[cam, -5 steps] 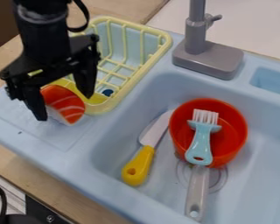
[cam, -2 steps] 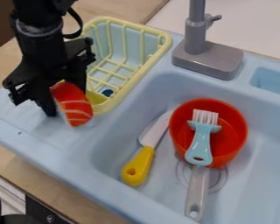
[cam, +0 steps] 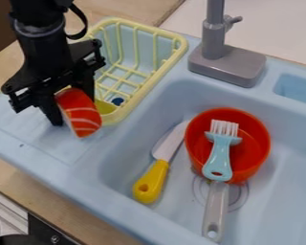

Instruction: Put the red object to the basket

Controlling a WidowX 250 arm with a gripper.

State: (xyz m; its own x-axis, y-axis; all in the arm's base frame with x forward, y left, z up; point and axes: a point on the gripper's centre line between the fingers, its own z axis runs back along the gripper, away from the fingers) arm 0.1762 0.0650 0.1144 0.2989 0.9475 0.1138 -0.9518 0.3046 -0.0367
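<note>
My gripper (cam: pixel 71 109) is low over the sink's left ledge, beside the near left end of the basket. It is shut on the red object (cam: pixel 82 114), a piece with white stripes, held tilted between the fingers with its lower end pointing down and to the right. Part of the right finger is hidden behind it. The pale yellow wire basket (cam: pixel 137 95) stands just behind and to the right of the gripper, with a yellow item (cam: pixel 104 106) and a small dark blue one (cam: pixel 118 101) inside its near end.
In the light blue sink (cam: pixel 143 229) lie a yellow-handled knife (cam: pixel 151 182) and a red-orange bowl (cam: pixel 255 148). A blue-handled brush (cam: pixel 218 160) rests on the bowl, above a grey handle (cam: pixel 214 210). The grey faucet (cam: pixel 227 64) rises behind, right of the basket.
The gripper's fingers have come together on the red object, which has turned more upright and shifted slightly right. Between the last two frames there is hardly any motion.
</note>
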